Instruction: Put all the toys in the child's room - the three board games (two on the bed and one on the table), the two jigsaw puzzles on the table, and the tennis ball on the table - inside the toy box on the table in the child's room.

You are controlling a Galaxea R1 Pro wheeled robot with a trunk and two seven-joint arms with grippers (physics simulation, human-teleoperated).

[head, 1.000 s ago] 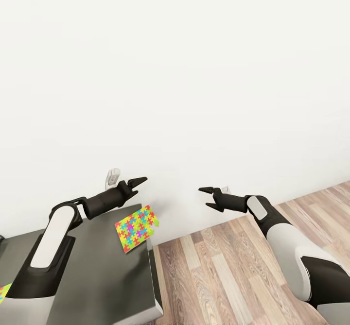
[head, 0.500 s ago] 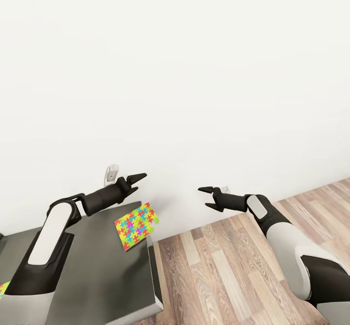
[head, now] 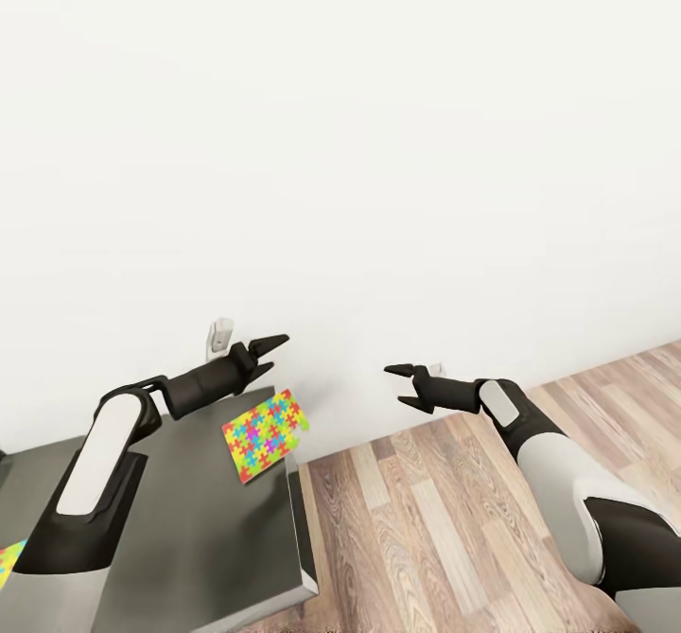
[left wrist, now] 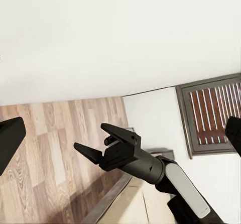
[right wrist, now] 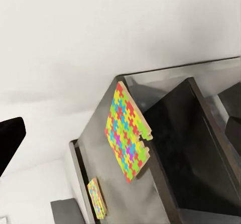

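- A flat multicoloured jigsaw puzzle sheet (head: pixel 266 434) lay at the dark grey desk top's (head: pixel 189 529) far corner, overhanging its edge, so easily gripped.
- The left gripper (head: pixel 266 354) and right gripper (head: pixel 401 385) hovered empty, jaws spread, presumably ready to grasp.

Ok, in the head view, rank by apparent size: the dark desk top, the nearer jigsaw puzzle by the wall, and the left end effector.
1. Dark desk top, by far.
2. Jigsaw puzzle.
3. Left end effector, somewhat smaller, though it hangs above the desk, so true size is unsure.

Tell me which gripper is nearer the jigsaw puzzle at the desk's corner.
Left. The left gripper hovers open just above the jigsaw puzzle on the dark desk top. The right gripper, also open, hangs off to the side over the wood floor.
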